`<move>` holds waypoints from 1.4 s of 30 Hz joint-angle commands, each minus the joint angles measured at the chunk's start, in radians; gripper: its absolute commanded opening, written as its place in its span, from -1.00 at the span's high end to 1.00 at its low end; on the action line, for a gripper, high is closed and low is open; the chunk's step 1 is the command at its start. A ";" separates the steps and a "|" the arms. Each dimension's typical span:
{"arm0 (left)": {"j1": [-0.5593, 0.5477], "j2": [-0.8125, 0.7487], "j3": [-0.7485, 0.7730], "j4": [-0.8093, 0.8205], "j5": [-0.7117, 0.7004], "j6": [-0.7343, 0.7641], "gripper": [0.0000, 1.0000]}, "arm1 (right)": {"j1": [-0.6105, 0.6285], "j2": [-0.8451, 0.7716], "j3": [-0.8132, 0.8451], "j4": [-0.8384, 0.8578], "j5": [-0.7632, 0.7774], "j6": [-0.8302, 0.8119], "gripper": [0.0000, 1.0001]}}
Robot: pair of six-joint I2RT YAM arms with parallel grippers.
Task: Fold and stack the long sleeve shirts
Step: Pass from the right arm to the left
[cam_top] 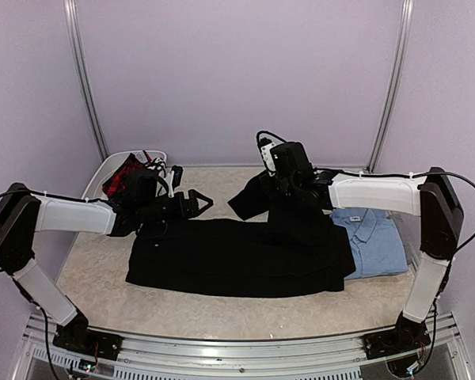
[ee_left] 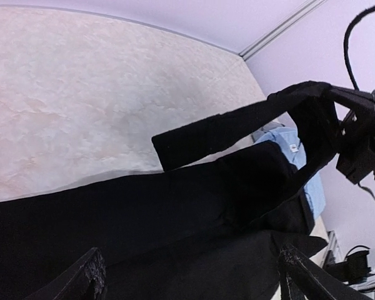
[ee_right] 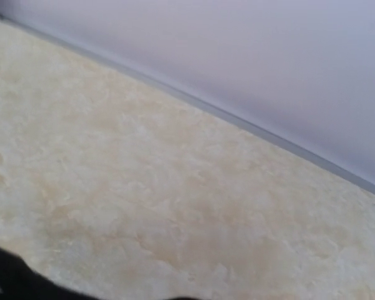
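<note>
Right of centre in the overhead view: right gripper (cam_top: 279, 188) clamped together on one sleeve (cam_top: 249, 199) of the black shirt (cam_top: 237, 257). The cuff end hangs free toward the left. The sleeve is raised off the table (cam_top: 87, 269); in the left wrist view it runs as a taut band up to that gripper at the right edge. Likely reason for the lift: to carry the sleeve across the shirt body for the next fold. The right wrist camera gives only bare tabletop and a scrap of black cloth at lower left, so the grip is not visible there.

Left of centre: left gripper (cam_top: 195, 204), jaws apart, nothing between them. Its fingertips (ee_left: 87, 280) sit at the lower corners of its wrist view, over the shirt's upper edge. Touching cloth or not: not touching.

Black shirt lies as a long flat band across mid-frame, partly folded, not finished. Light blue shirt (cam_top: 374, 241) is folded at right, collar showing. The black shirt's right end meets or overlaps its left edge. I read the blue one as the base of the stack.
</note>
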 commanded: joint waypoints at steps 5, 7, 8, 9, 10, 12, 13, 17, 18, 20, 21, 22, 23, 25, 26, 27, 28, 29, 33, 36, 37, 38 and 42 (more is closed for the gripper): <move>-0.093 0.167 0.112 0.287 0.204 -0.386 -0.72 | 0.038 -0.153 -0.265 0.233 0.013 0.099 1.00; -0.112 0.208 0.126 0.347 0.230 -0.460 -0.73 | 0.043 -0.167 -0.296 0.253 0.016 0.106 1.00; -0.116 0.239 0.133 0.373 0.243 -0.491 -0.73 | 0.045 -0.173 -0.309 0.263 0.018 0.106 1.00; -0.119 0.256 0.138 0.399 0.258 -0.523 -0.73 | 0.045 -0.177 -0.318 0.269 0.015 0.107 1.00; -0.122 0.278 0.144 0.423 0.277 -0.551 -0.72 | 0.046 -0.183 -0.327 0.272 0.016 0.105 1.00; -0.127 0.320 0.161 0.455 0.298 -0.591 -0.72 | 0.047 -0.191 -0.343 0.284 0.012 0.104 1.00; -0.130 0.338 0.174 0.459 0.308 -0.603 -0.71 | 0.048 -0.198 -0.351 0.292 0.007 0.100 1.00; -0.138 0.401 0.232 0.467 0.329 -0.643 -0.70 | 0.057 -0.218 -0.389 0.330 0.016 0.087 1.00; -0.139 0.417 0.245 0.470 0.334 -0.655 -0.70 | 0.058 -0.223 -0.398 0.339 0.017 0.086 1.00; -0.141 0.440 0.259 0.494 0.342 -0.686 -0.70 | 0.061 -0.235 -0.426 0.364 0.011 0.077 1.00; -0.142 0.447 0.262 0.506 0.342 -0.707 -0.70 | 0.064 -0.239 -0.438 0.377 0.011 0.073 1.00; -0.142 0.457 0.262 0.520 0.339 -0.724 -0.70 | 0.066 -0.243 -0.450 0.388 0.010 0.070 1.00; -0.142 0.462 0.263 0.531 0.337 -0.737 -0.70 | 0.069 -0.247 -0.462 0.401 0.007 0.065 1.00; -0.142 0.476 0.272 0.543 0.341 -0.754 -0.70 | 0.075 -0.255 -0.481 0.419 -0.002 0.061 1.00; -0.142 0.487 0.276 0.550 0.344 -0.762 -0.70 | 0.078 -0.260 -0.490 0.427 -0.010 0.060 1.00; -0.142 0.496 0.276 0.560 0.347 -0.775 -0.70 | 0.080 -0.264 -0.499 0.435 -0.021 0.056 1.00; -0.142 0.503 0.275 0.573 0.349 -0.787 -0.70 | 0.083 -0.267 -0.506 0.439 -0.033 0.053 1.00; -0.142 0.512 0.275 0.582 0.353 -0.799 -0.70 | 0.086 -0.271 -0.513 0.442 -0.039 0.051 1.00; -0.143 0.531 0.275 0.591 0.362 -0.818 -0.70 | 0.100 -0.294 -0.543 0.449 -0.059 0.043 1.00; -0.143 0.533 0.270 0.583 0.357 -0.818 -0.70 | 0.113 -0.311 -0.573 0.467 -0.071 0.037 1.00; -0.142 0.533 0.265 0.590 0.354 -0.824 -0.69 | 0.119 -0.316 -0.584 0.473 -0.070 0.033 1.00; -0.142 0.534 0.263 0.596 0.353 -0.829 -0.68 | 0.123 -0.322 -0.596 0.480 -0.068 0.032 1.00; -0.142 0.543 0.260 0.627 0.362 -0.861 -0.62 | 0.136 -0.335 -0.639 0.498 -0.079 0.029 1.00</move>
